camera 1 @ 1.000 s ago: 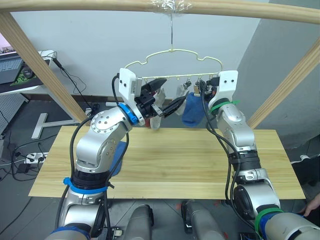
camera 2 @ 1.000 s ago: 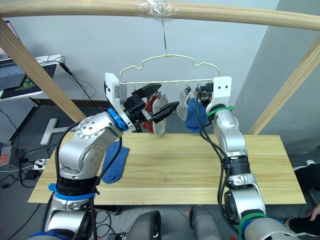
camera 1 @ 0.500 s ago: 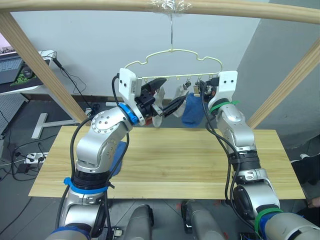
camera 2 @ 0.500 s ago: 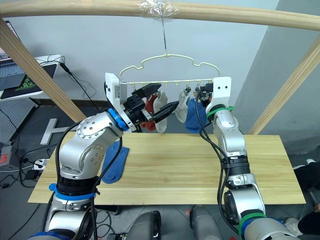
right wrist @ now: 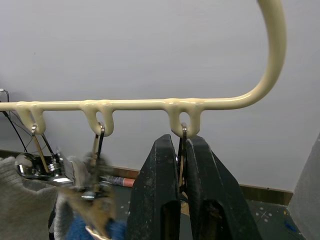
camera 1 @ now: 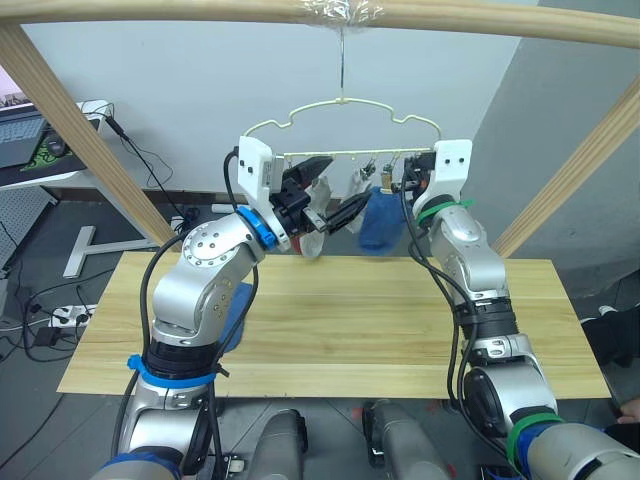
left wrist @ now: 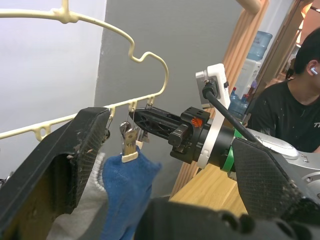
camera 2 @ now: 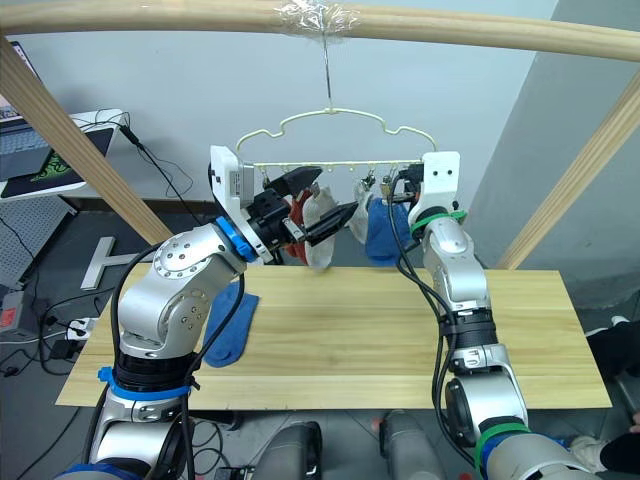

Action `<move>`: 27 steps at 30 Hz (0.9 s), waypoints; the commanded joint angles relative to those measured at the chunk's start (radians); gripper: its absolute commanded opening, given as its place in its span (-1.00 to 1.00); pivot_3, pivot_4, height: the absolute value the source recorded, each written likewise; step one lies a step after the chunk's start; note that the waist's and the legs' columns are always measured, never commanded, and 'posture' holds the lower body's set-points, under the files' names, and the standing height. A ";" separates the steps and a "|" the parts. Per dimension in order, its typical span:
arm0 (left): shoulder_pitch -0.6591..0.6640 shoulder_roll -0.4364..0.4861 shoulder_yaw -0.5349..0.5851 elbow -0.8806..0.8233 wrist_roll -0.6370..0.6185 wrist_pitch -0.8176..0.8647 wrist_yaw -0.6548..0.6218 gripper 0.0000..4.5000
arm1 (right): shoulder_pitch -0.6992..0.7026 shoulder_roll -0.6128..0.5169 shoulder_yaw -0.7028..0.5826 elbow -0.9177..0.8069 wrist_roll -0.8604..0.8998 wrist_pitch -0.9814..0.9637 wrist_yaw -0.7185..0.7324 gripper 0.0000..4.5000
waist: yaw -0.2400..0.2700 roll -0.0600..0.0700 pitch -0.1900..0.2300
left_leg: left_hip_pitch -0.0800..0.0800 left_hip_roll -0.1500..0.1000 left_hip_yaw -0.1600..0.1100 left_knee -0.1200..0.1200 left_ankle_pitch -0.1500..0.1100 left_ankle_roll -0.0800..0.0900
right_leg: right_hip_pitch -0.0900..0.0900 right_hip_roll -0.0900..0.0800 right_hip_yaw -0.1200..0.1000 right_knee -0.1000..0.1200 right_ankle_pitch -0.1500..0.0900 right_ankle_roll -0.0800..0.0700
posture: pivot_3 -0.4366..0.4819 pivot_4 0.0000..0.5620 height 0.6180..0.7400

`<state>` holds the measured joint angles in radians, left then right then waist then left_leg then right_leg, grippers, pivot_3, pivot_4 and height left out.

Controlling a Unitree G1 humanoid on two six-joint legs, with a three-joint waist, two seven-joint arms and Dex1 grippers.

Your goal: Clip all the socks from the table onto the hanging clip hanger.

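Observation:
The pale-yellow clip hanger (camera 1: pixel 345 125) hangs by its hook from the top pole. A blue sock (camera 1: pixel 378 222) hangs from a clip near its right end, with a light grey sock (camera 1: pixel 352 186) beside it. A rust red sock (camera 2: pixel 297 206) shows behind my left gripper (camera 1: pixel 333 190), which is open at the bar. Another grey sock (camera 1: pixel 312 238) hangs down between its fingers; I cannot tell what holds it. My right gripper (right wrist: pixel 180 146) is shut on the metal clip (right wrist: pixel 181 131) at the bar's right end. One more blue sock (camera 2: pixel 228 326) lies on the table (camera 1: pixel 400 320) at the left.
A thick wooden pole frame (camera 1: pixel 200 10) spans the top, and its slanted legs come down on both sides of the table. A desk with a laptop (camera 1: pixel 20 140) stands at the far left. A person (left wrist: pixel 295 110) sits beyond the table's right side.
My right gripper and the hanger's right end have shifted slightly left, and the hanging socks have swung a little. The left gripper has stayed open at the bar.

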<state>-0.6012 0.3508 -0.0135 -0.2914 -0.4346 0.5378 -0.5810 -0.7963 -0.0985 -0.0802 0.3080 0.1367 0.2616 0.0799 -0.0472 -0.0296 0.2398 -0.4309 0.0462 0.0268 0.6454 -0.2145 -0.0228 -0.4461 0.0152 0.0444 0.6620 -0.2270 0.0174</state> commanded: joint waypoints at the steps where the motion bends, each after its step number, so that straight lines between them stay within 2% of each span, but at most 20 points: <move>1: -0.006 -0.002 0.000 -0.060 -0.020 -0.002 -0.001 1.00 | -0.020 -0.002 -0.011 -0.030 0.003 -0.020 -0.001 -0.98 | 0.000 0.000 0.000 | 0.000 0.000 0.000 0.000 0.000 0.000 | 0.000 0.000 0.000 0.000 0.000 0.000 | -0.03 -0.17 1.00; 13: 0.063 0.012 0.003 -0.079 -0.031 0.020 0.000 1.00 | 0.001 -0.086 0.018 -0.075 -0.028 0.021 0.060 -0.98 | 0.000 0.000 0.000 | 0.000 0.000 0.000 0.000 0.000 0.000 | 0.000 0.000 0.000 0.000 0.000 0.000 | -0.06 -0.20 1.00; 17: 0.278 0.074 0.022 0.033 0.104 -0.057 0.048 1.00 | 0.009 -0.223 0.083 -0.143 -0.047 0.130 0.225 -0.98 | -0.005 0.001 -0.001 | 0.001 0.000 0.001 -0.001 0.000 0.000 | 0.000 0.000 0.002 0.000 0.000 0.000 | -0.08 -0.20 1.00; 27: 0.401 0.107 0.050 0.329 0.297 -0.249 0.168 1.00 | -0.010 -0.374 0.104 -0.252 0.015 0.362 0.429 -0.98 | 0.004 0.001 0.000 | 0.002 0.000 0.002 0.001 0.001 0.001 | 0.000 -0.002 0.001 0.001 0.000 -0.001 | -0.14 -0.16 1.00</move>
<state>-0.2022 0.4543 0.0122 0.0052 -0.1678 0.3351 -0.4423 -0.7847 -0.4476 0.0335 0.1078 0.1327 0.5802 0.4701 -0.0434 -0.0288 0.2394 -0.4294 0.0466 0.0293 0.6458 -0.2140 -0.0217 -0.4457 0.0125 0.0456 0.6618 -0.2268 0.0168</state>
